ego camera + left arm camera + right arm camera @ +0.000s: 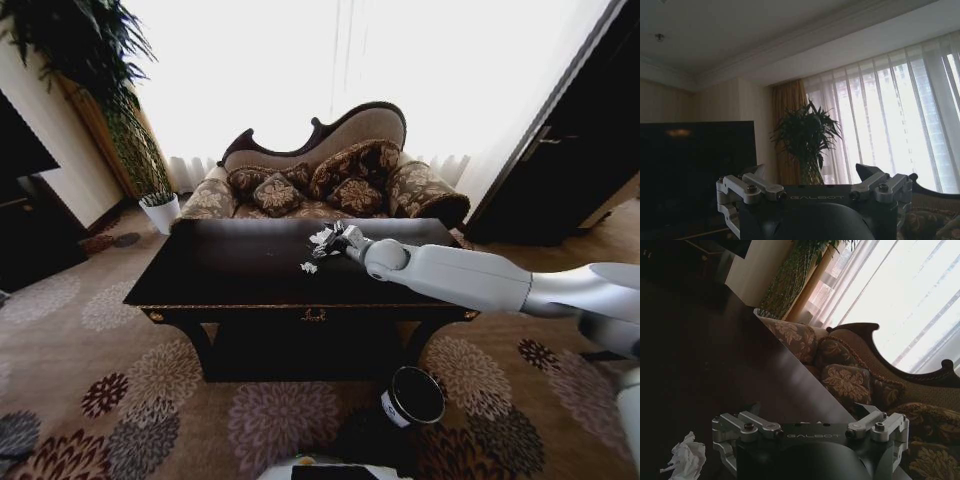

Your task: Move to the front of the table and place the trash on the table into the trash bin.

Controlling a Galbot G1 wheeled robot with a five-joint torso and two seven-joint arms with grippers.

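With the right gripper (335, 238) reaching over the table (240, 270) at the crumpled tissue (322, 237), its jaws are fully open; next, grasp 1 piece for the trash bin (413, 396)

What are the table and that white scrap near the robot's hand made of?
The table looks like dark wood with a glossy finish: it mirrors the window light and has small gold ornaments. The scrap looks like crumpled tissue paper, soft, matte and creased.

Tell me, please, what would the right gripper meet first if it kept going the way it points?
Probably the tabletop; the right gripper points across it and slightly downward, though depth is uncertain.
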